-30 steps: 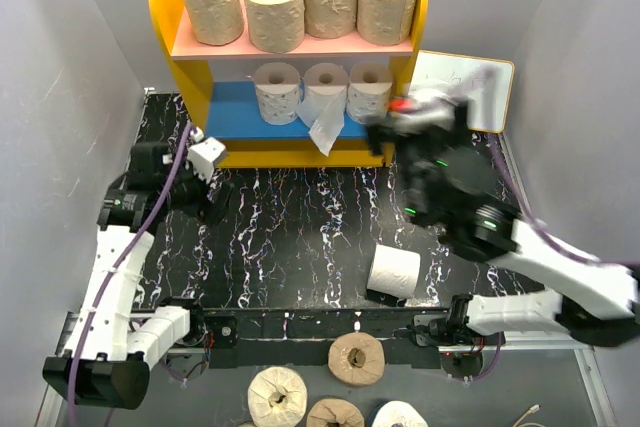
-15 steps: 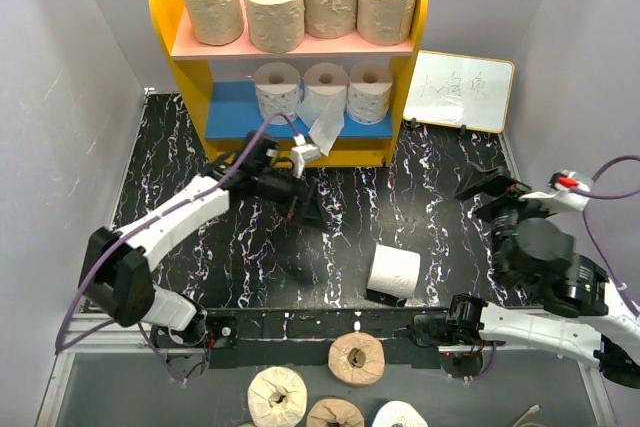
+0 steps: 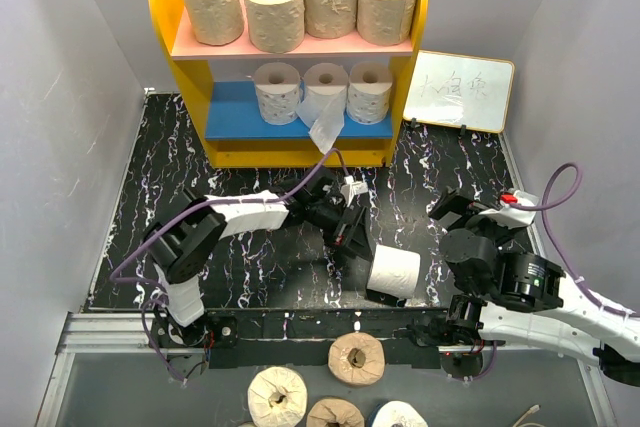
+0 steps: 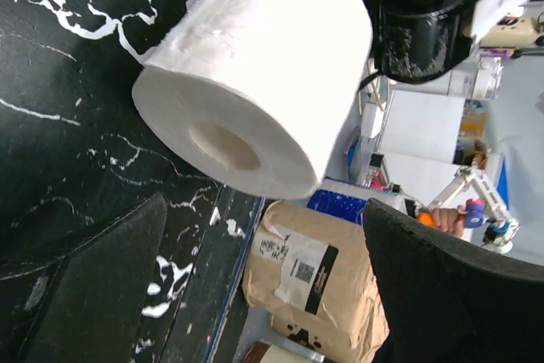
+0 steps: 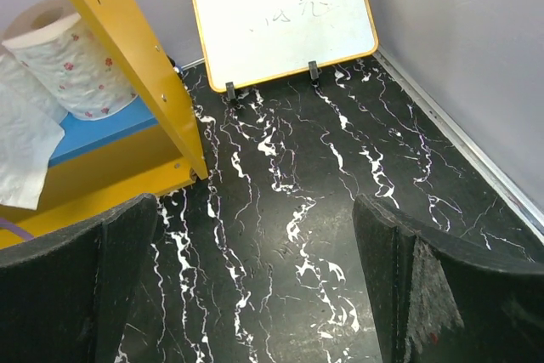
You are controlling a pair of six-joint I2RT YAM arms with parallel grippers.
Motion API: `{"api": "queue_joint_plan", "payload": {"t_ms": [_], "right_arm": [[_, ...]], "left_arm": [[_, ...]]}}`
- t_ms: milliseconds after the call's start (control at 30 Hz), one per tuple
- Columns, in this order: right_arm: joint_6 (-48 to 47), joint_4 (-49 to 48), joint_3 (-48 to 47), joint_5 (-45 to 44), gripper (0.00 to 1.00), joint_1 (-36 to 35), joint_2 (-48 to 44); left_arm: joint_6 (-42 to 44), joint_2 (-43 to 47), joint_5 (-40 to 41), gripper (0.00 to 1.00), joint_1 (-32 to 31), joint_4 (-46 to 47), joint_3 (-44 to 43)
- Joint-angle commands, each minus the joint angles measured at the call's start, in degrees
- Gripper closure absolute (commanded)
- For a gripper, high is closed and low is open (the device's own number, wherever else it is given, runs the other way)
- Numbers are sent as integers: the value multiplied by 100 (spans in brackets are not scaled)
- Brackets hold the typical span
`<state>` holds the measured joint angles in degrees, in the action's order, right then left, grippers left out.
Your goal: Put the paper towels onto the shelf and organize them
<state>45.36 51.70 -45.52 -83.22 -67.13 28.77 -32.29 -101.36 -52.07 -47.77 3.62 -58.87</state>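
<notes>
The shelf holds four tan paper towels on its pink board and three white ones on its blue board, the middle one trailing a loose sheet. One white roll lies on its side on the black table near the front edge. My left gripper is open just left of it. In the left wrist view the roll lies ahead of the open fingers, not between them. My right gripper is open and empty. Its view shows the shelf's yellow side panel and the pink-dotted roll.
A small white writing board leans on the back wall right of the shelf, also in the right wrist view. Several spare rolls lie below the table's near edge. Grey walls close in on both sides.
My left arm has swung from the left side across to the middle, up to the loose white roll. My right arm has drawn back from the shelf to the front right.
</notes>
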Motion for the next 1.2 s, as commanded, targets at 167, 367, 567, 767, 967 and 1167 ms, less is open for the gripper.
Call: {"api": "queue_joint_plan", "payload": {"t_ms": [167, 367, 567, 767, 967, 1167], "right_arm": [[-46, -374, 8, -340, 2, -45, 527], [-39, -368, 8, -293, 2, -54, 449], [-38, -371, 8, -291, 2, -85, 432], [-43, -371, 12, -283, 2, -98, 439], [-38, -371, 8, -265, 2, -115, 470], [-42, -371, 8, -265, 2, -125, 506]], "left_arm": [[-1202, -571, -233, 1, -418, 1402, -90], [-1149, -704, -209, 1, -547, 1265, -327], [-1056, -667, -79, 15, -549, 1187, -409], [-942, -597, -106, 41, -553, 1203, -366], [-775, -546, -29, 60, -576, 1040, -413], [-671, -588, -195, 100, -623, 1037, -525]]}}
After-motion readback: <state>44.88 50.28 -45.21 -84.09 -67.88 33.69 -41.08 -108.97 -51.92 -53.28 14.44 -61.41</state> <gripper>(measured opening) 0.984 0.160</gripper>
